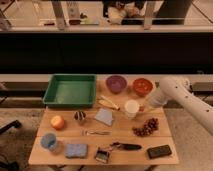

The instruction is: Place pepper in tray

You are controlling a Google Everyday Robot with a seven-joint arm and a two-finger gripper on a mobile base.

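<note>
The green tray point(70, 90) sits at the table's back left, with nothing in it. My gripper point(148, 105) is at the end of the white arm that reaches in from the right. It is low over the table, just right of a white cup point(132, 108) and in front of the orange-red bowl point(142, 86). A small orange-red sliver, the pepper point(142, 107), shows at the gripper's tip between it and the cup. It is mostly hidden, and I cannot tell whether it is held.
A purple bowl point(116, 83) stands behind the cup. A yellowish long item point(108, 103), grey-blue cloth point(104, 117), grapes point(145, 127), round orange fruit point(57, 122), fork point(96, 132), blue cup point(48, 141), blue sponge point(76, 150), brush point(102, 155) and black box point(159, 151) lie on the table.
</note>
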